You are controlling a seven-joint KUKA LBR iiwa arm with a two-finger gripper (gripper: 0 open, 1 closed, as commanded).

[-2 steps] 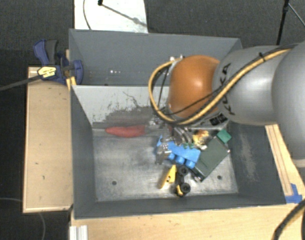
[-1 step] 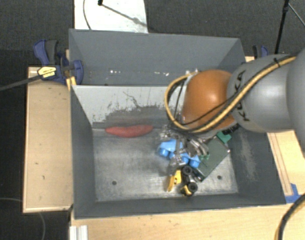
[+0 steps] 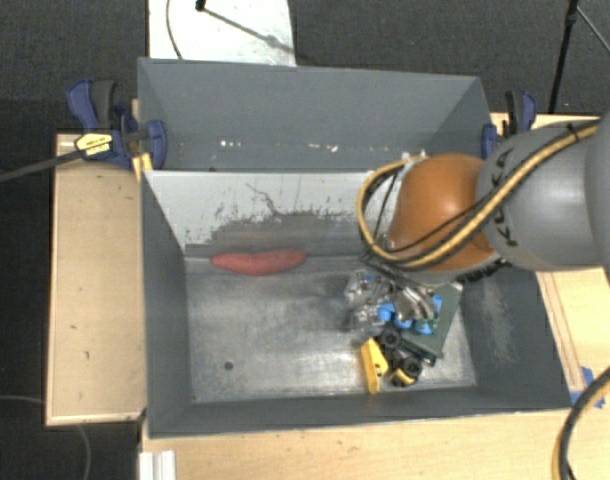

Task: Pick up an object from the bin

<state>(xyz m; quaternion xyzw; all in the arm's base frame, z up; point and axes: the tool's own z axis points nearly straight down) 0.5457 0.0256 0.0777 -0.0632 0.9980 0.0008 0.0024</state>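
Note:
My gripper [image 3: 393,310] is low in the right part of the bin, beneath the arm's orange cover, close to the floor. A small yellow and black thing [image 3: 373,365] lies right at its lower end, near the bin's front wall; whether the two touch is hidden. A red, long and flat thing [image 3: 257,261] lies apart on the floor at the back left, against the foot of the rear wall.
The arm reaches in from the right and covers the bin's right rear corner. Bare grey floor stretches between the red thing and the gripper.

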